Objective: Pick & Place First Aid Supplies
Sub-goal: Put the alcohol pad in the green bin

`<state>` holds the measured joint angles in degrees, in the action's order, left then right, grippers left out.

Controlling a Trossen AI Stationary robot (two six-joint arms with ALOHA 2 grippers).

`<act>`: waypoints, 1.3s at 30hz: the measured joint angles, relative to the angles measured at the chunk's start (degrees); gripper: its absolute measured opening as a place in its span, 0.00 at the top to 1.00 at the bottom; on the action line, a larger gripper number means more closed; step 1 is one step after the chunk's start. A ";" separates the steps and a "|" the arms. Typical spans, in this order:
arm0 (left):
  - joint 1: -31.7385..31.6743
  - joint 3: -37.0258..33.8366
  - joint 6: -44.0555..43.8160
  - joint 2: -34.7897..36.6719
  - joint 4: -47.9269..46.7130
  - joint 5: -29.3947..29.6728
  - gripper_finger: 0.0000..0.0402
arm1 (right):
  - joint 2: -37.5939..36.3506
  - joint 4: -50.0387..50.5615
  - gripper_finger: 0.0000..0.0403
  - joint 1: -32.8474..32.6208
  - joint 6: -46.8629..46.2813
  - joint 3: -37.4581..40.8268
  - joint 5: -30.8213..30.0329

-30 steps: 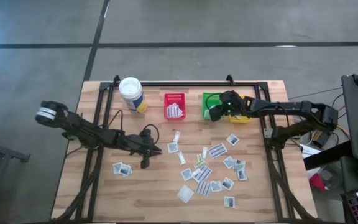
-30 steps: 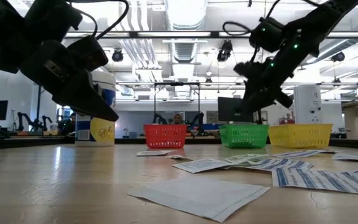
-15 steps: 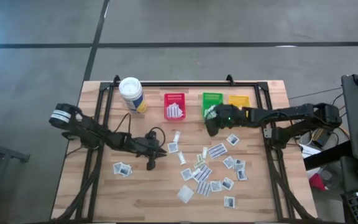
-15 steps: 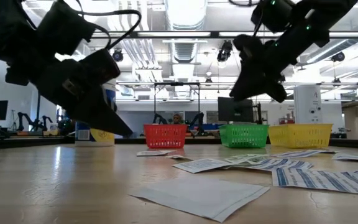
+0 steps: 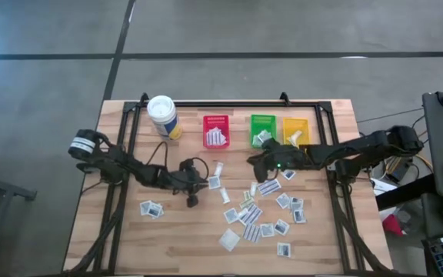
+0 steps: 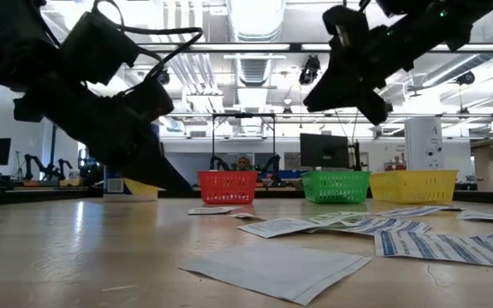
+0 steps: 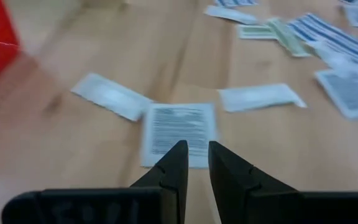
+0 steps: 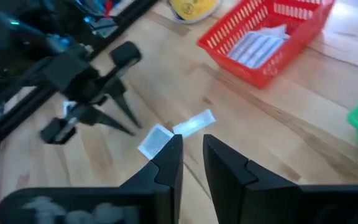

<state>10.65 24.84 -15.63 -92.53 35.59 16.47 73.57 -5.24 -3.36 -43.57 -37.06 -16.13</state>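
High view: left gripper (image 5: 194, 192) and right gripper (image 5: 254, 161) hover over the table (image 5: 121, 231), fingers slightly parted, empty. Packets (image 5: 252, 211) lie scattered mid-table, some in the red bin (image 5: 216, 131).

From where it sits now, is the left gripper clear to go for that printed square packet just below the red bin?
Probably yes. The left gripper hangs just short of the printed square packet, its narrow-set fingers empty, with only bare table between them. The right gripper is off to the side, not in the way.

Packets (image 5: 261, 208) lie before three bins (image 5: 261, 129), seemingly scattered.
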 joint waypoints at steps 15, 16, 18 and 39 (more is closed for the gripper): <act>-3.07 0.76 -1.00 -3.49 0.44 -0.77 0.84 | 11.47 -12.09 0.86 -3.65 3.57 -1.41 -0.56; -3.08 0.75 -1.16 -3.64 0.35 0.25 0.84 | 12.25 -12.21 0.86 -3.65 4.40 -1.96 -0.30; -3.10 0.74 -1.87 -3.96 0.56 2.46 0.84 | 13.57 -12.15 0.86 -3.67 4.78 -2.47 0.53; -3.27 0.27 -5.06 -4.66 -1.17 2.44 0.84 | 23.94 -11.49 0.86 -3.65 39.69 -11.35 7.40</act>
<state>7.38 25.11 -20.70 -97.19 34.42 18.91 97.51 -16.73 -7.01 -3.88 -48.41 -8.73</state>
